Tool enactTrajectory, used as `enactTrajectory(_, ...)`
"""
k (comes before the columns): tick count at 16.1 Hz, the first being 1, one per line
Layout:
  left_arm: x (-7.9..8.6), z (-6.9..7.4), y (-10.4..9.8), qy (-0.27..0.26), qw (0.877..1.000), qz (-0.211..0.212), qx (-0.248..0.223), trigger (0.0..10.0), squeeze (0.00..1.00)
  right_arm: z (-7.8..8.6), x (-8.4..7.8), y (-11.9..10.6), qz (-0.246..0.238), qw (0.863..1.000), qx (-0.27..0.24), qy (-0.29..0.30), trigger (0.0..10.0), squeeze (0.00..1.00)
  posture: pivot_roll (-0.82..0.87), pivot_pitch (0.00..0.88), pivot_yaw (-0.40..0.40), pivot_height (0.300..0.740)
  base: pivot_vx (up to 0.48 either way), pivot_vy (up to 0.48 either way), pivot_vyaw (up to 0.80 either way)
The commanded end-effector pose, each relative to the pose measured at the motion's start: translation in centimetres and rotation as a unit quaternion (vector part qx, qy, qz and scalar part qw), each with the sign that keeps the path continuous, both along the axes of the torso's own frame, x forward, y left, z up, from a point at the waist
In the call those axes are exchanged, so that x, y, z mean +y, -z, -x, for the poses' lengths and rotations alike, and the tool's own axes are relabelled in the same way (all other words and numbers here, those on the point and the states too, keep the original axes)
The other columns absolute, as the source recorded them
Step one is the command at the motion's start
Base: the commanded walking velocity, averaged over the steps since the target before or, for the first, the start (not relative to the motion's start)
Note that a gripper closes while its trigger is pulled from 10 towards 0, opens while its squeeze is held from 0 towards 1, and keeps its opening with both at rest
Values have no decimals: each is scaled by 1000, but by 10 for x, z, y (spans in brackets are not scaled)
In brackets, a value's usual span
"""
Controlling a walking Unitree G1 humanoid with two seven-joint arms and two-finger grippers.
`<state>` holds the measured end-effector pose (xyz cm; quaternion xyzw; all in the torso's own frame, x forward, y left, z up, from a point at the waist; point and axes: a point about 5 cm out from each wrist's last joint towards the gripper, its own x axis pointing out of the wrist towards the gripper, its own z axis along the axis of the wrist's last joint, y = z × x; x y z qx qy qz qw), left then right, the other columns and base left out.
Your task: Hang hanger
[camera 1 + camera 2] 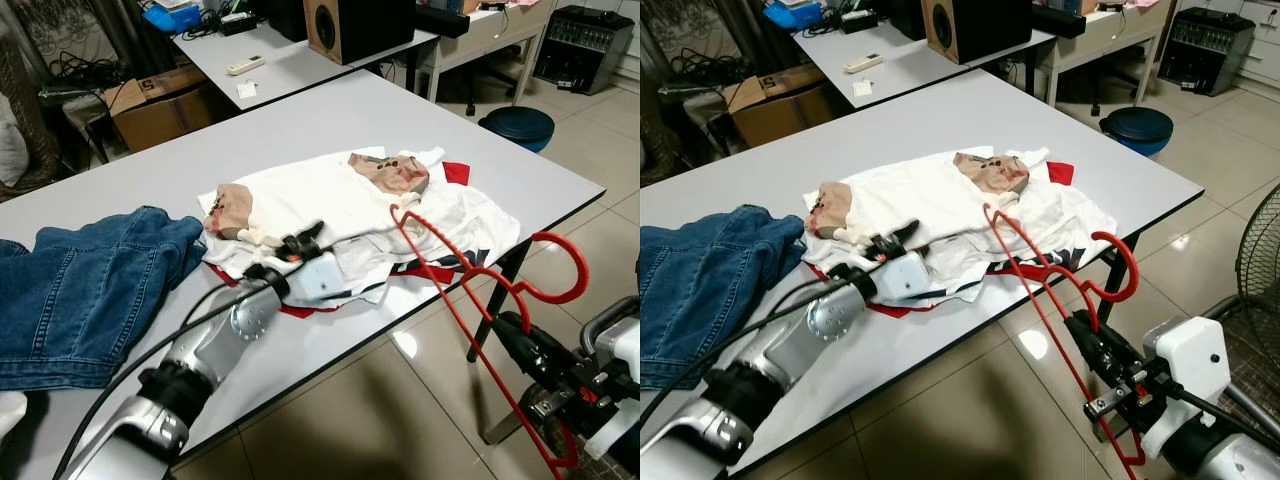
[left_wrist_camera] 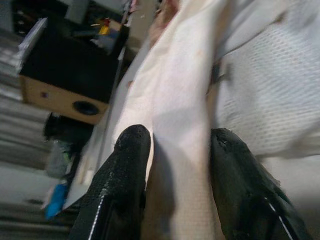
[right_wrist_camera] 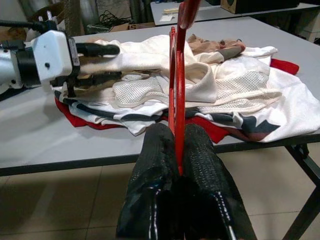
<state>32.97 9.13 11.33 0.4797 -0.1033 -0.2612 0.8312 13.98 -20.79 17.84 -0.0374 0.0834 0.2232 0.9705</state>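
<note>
Hanger (image 1: 470, 290): red, thin, in the lower right of the left eye view; top end over the edge of the clothes pile, hook curling out to the right past the table edge.
Right gripper (image 3: 178, 165): low in the right corner of the left eye view, off the table; two black fingers (image 3: 205, 165) pressed tight on the red hanger.
Left gripper (image 1: 298, 243): in the middle of the left eye view, at the left side of the clothes pile; fingers (image 2: 131, 150) a little apart with a fold of white cloth between them.
Clothes pile (image 1: 370, 205): white shirts on top, bits of red under them, in the middle of the table.
Table (image 1: 200, 150): big, grey, slanting across the middle.
Jeans jacket (image 1: 80, 290): blue, flat on the table at the left edge.
Speaker (image 1: 345, 25): brown and black, on another table at the top.
Stool (image 1: 516, 125): round, blue, on the floor at the upper right.
</note>
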Motion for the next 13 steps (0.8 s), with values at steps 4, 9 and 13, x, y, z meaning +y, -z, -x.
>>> enactTrajectory(4, 24, -14, -2, -62, 998, -21, -18, 10000, 0, 1, 5, -5, 0, 1000, -13, -13, 10000, 0, -237, 41, 148, 740, 0, 0, 0)
enactTrajectory(9, 21, -17, -17, -39, 998, -1, -55, 10000, 0, -3, 5, -5, 2, 1000, -11, -26, 10000, 0, -226, 40, 115, 740, 0, 0, 0)
enactTrajectory(13, 17, -17, -20, -17, 998, 6, -52, 10000, 0, -8, 6, -5, 0, 999, -6, -46, 10000, 0, -212, 35, 80, 740, 0, 0, 0)
